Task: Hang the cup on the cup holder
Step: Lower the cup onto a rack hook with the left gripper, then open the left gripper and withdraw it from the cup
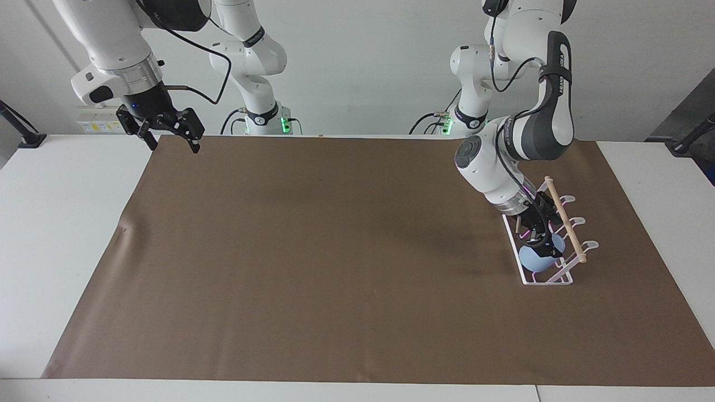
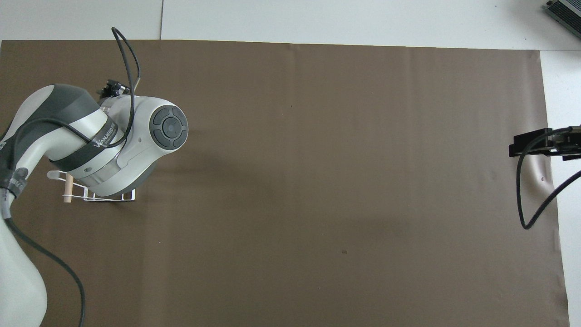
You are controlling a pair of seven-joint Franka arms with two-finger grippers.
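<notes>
The light blue cup (image 1: 536,258) sits low and tilted in the white wire cup holder (image 1: 544,281), at the end farther from the robots, below the wooden dowel (image 1: 564,223). I cannot tell whether a prong goes inside it. My left gripper (image 1: 537,239) hangs open just above the cup, its fingers spread and not gripping it. In the overhead view the left arm (image 2: 113,150) hides the cup and most of the cup holder (image 2: 106,197). My right gripper (image 1: 173,142) waits open and empty in the air over the brown mat's edge at the right arm's end.
A brown mat (image 1: 335,262) covers most of the white table (image 1: 56,234). The cup holder stands near the left arm's end of the mat. The right gripper (image 2: 542,143) shows at the edge of the overhead view with a looping black cable (image 2: 522,200).
</notes>
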